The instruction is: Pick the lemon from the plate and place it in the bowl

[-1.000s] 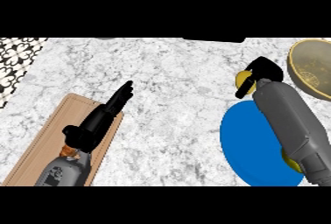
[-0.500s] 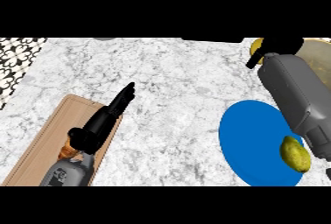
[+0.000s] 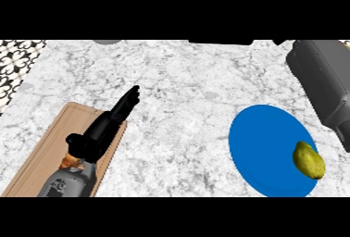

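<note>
A greenish fruit lies on the plate (image 3: 263, 148), close to the plate's right rim and a little below its middle, long axis running roughly up and down the view. You can see nothing touching it. The plate is blue and round, and sits flat on the marbled tabletop (image 3: 191, 83), toward the lower right.

Your right forearm (image 3: 322, 88) passes above and to the right of the plate, slanting from the view's top edge down to its right edge. The right hand itself lies outside the view, so you get no reading on its fingers. No bowl shows in this view either.

Well to the left of the plate you see the left hand (image 3: 103, 129), black, with its fingers straight and held together, pointing up and to the right toward the tabletop's middle; the thumb sticks out on the left side. It holds nothing. Its grey forearm runs down to the view's lower edge.

Under that hand and forearm lies a wooden board (image 3: 48, 152), long and narrow, tilted the same way as the arm, far to the left of the plate. A patterned black-and-white surface (image 3: 17, 65) borders the tabletop at the upper left corner.
</note>
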### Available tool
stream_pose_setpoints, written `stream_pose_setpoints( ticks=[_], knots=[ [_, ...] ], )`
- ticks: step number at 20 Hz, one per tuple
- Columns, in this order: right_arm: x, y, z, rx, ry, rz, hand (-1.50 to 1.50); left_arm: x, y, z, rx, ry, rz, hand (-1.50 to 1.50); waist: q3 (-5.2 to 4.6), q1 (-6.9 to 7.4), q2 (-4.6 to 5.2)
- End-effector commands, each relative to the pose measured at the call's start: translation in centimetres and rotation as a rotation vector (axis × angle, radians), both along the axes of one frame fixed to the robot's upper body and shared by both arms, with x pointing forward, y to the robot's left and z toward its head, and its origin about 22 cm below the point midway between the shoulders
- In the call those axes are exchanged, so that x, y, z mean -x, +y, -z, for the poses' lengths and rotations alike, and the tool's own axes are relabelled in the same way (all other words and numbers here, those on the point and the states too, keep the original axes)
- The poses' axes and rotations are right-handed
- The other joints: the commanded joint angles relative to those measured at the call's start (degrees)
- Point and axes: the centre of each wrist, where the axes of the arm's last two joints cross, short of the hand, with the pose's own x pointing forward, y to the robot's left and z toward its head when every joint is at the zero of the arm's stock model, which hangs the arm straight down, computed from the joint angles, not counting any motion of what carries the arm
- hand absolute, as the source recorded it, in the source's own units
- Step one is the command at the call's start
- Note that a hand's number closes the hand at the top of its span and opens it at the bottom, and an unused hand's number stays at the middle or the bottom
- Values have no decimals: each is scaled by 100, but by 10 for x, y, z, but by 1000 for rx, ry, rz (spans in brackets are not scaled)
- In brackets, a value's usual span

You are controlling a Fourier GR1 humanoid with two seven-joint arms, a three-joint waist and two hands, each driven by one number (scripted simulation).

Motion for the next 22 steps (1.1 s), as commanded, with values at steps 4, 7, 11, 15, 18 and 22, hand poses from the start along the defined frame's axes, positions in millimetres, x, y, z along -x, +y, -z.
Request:
stream_pose_setpoints(
  ticks=[4, 7, 11, 15, 18, 22],
  knots=[
    [6, -66, 4, 38, 30, 140, 150, -1, 9, -2, 11, 3, -15, 0, -1, -40, -2],
    [12, -85, 14, 151, 26, 195, 150, -4, -3, -4, 4, 6, -15, 0, 2, -10, 24],
    [26, -118, 32, 206, 8, 237, 150, 1, -1, 1, 5, 4, -4, 0, 6, -19, 20],
    [38, -148, 33, 128, 138, 255, 150, -6, -11, -4, 7, -16, 7, 0, 14, 5, 61],
    [38, -146, 42, -116, 221, 243, 150, 3, 0, 3, 3, 2, 20, 0, 21, 41, 60],
    [50, -165, 51, -275, 174, 179, -150, 2, -14, 4, 6, 3, 9, 0, 30, 7, 74]
  ],
)
